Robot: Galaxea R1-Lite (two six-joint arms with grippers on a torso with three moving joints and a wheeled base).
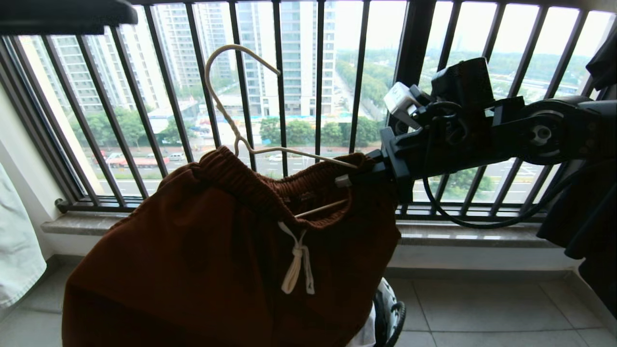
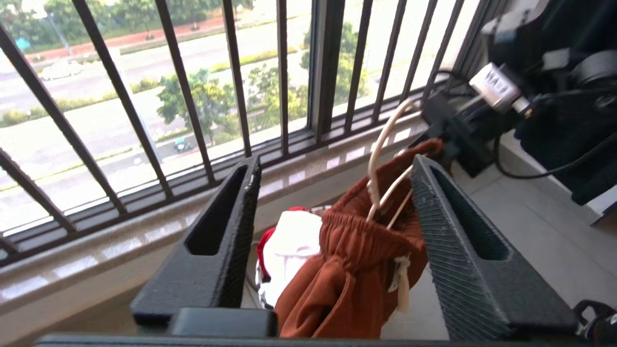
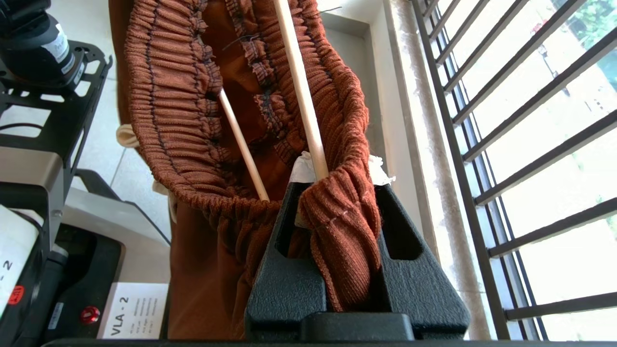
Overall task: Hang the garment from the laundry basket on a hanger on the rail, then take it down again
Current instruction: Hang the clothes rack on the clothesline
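A balcony with a black railing (image 1: 289, 96) and a tiled floor (image 1: 482, 308) lies behind. In the lower middle of the head view the shorts (image 1: 202, 270) sit on the hanger (image 1: 231, 120). The right hand (image 3: 332, 193) is closed on their waistband and the hanger's end. The left hand (image 2: 332, 212) stands open, empty, up and away from the shorts.

Strong daylight comes through the balcony railing (image 1: 308, 96), so the sky looks washed out. The garment (image 1: 202, 270) and the right gripper (image 1: 381, 173) appear dark against it.
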